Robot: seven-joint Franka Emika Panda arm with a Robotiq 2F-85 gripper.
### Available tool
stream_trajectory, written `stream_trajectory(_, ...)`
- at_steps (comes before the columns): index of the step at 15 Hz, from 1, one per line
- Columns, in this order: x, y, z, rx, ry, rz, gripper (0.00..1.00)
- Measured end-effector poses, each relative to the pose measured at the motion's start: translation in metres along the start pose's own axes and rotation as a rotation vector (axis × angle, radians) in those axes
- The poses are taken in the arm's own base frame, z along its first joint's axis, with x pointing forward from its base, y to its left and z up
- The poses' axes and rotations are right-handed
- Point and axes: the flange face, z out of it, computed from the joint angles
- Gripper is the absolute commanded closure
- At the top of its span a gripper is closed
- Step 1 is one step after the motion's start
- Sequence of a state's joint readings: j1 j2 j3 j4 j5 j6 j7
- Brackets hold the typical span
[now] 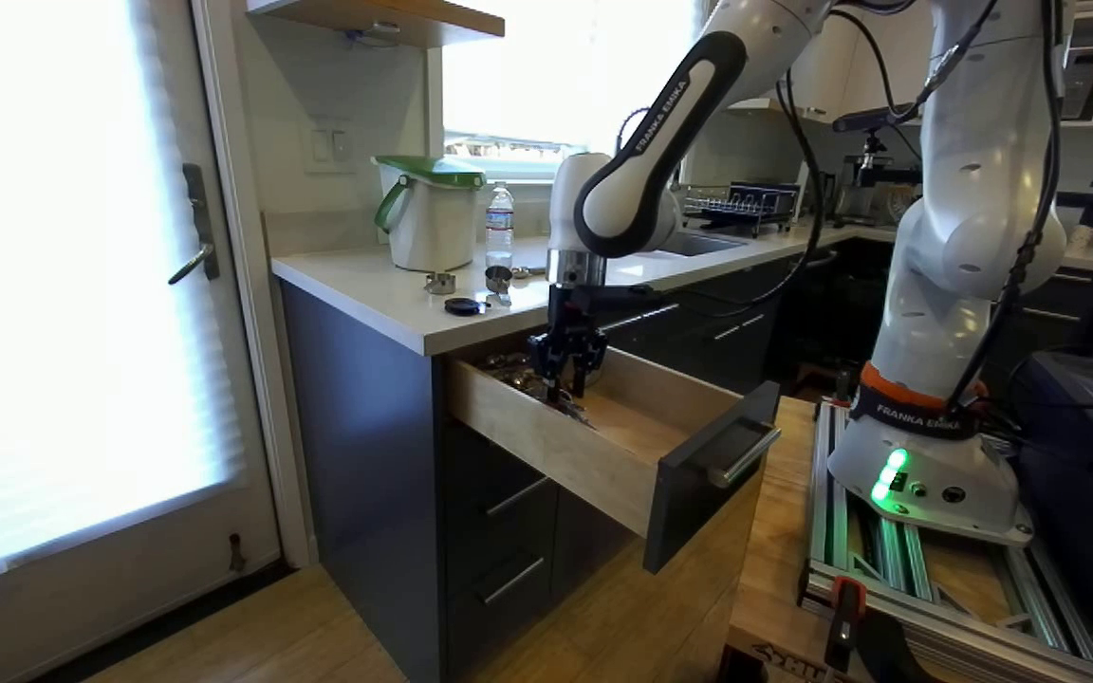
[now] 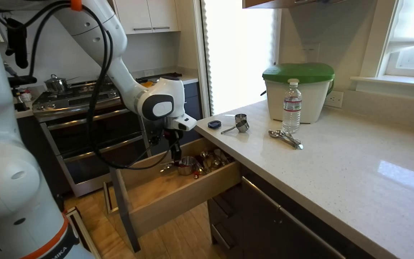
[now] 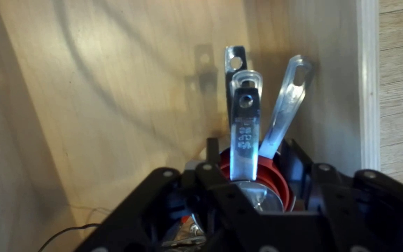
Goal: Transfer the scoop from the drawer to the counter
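One drawer point(image 2: 185, 200): pulled well out, pale wood box with a dark front. A jumble of shiny utensils point(image 2: 216, 163) crowds the right end in an exterior view, next to the tabletop point(image 2: 354, 154).
Cup nest point(image 2: 187, 167): in the drawer too, just beside that jumble. Steel outside, a red cup point(image 3: 271, 171) inside, and at least four metal handles point(image 3: 285, 108) sticking out.
Scoop point(image 3: 245, 147): the metal one on top of the nest is in the drawer, stamped handle over the red rim. Honestly can't tell if the task means that one or another in the bunch.
Jaws: down in the drawer, spread about as wide as the nest, one on either side of it. Not clamped on anything that I can see; whether they touch the cups, can't tell.
Bucket point(image 2: 311, 97): far part of the tabletop, green lid point(image 2: 300, 73) on, contents hidden.
Bottle point(image 2: 292, 108): clear, capped, upright just beside the bucket; can't make out how full.
Cup bottoms: behind the jaws in the wrist view. Utensils are too tangled to sort out.
Tabletop corner: two steel measuring cups point(image 2: 242, 126), a small black disc point(image 2: 214, 124), and a metal hand tool point(image 2: 285, 139) near the bottle's foot.
Arm point(image 1: 660, 142): blocks part of the tabletop in an exterior view; a black cable point(image 2: 90, 111) crosses in front of the drawer.
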State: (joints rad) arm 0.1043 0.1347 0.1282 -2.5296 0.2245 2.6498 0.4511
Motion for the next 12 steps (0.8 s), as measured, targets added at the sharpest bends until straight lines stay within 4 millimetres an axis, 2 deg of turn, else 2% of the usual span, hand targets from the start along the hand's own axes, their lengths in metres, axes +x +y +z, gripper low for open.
stream_trajectory(3,0.0030,-0.0005,0.0036,-0.002,-0.004,0.003,0.57)
stream_trajectory(4,0.0040,-0.0004,0.0048,-0.003,-0.006,0.004,0.63)
stream_trajectory(7,0.0063,0.0004,0.0077,-0.005,-0.009,0.009,0.66)
stream_trajectory(9,0.0075,0.0017,0.0093,-0.006,-0.011,0.012,0.72)
stream_trajectory(11,0.0089,0.0028,0.0105,-0.008,-0.013,0.016,0.83)
stream_trajectory(12,0.0096,0.0032,0.0108,-0.008,-0.013,0.018,0.83)
